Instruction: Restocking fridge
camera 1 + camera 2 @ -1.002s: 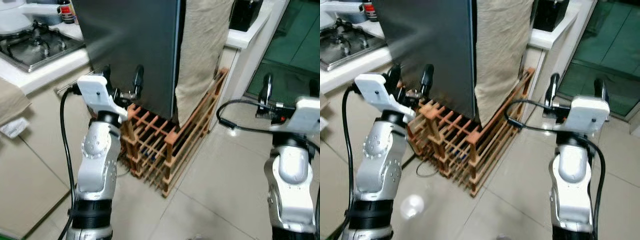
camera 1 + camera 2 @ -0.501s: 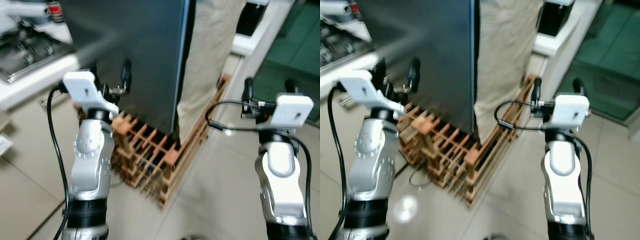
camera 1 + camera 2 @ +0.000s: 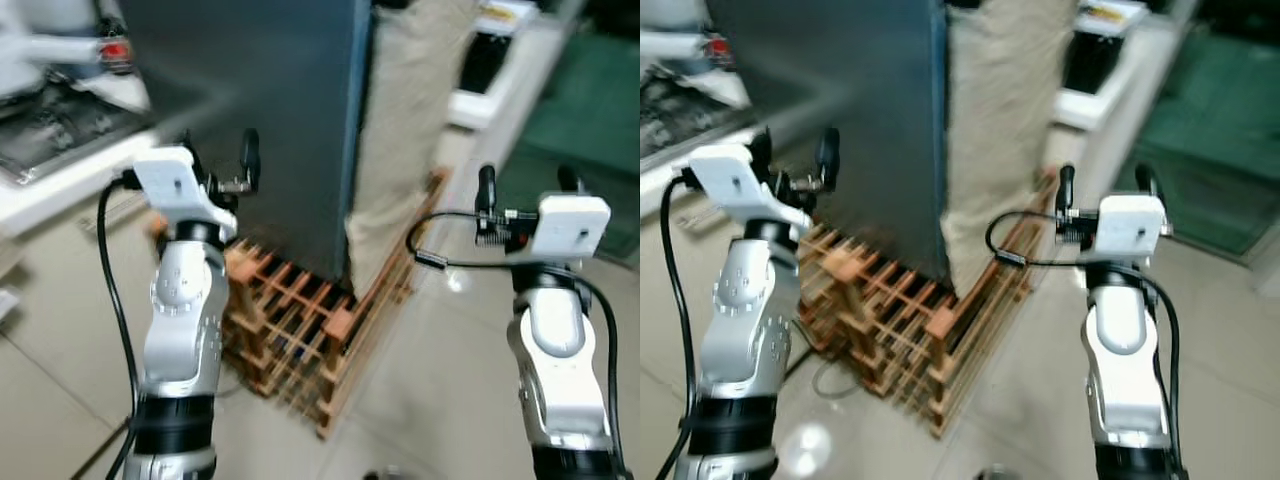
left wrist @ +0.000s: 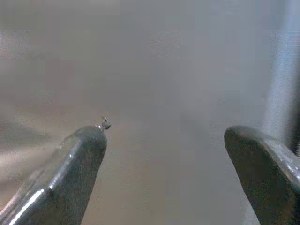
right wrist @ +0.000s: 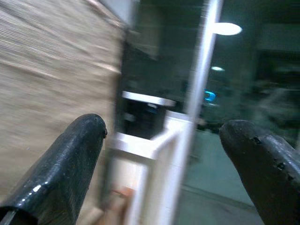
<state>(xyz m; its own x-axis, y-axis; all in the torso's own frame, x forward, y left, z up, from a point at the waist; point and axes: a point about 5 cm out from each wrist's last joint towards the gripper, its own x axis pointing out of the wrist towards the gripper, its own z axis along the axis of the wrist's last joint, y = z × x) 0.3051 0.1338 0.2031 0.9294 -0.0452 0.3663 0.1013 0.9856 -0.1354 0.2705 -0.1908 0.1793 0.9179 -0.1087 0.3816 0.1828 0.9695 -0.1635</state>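
Two grippers: both raised, nothing held
Fridge: tall dark grey metal fridge [image 3: 270,110], door shut, straight ahead, standing on the rack
Left gripper [image 3: 215,165]: fingers spread wide, just in front of the fridge's grey side, not touching
Right gripper [image 3: 523,185]: fingers apart, well right of the fridge, aimed toward the white counter [image 3: 505,75]
Cloth: beige fabric sheet [image 3: 400,140] hanging beside the fridge's right edge
Rack: slatted orange wooden rack [image 3: 305,320] at the fridge's foot on pale tile floor [image 3: 440,380]
Stove: blurred gas hob [image 3: 50,115] far left
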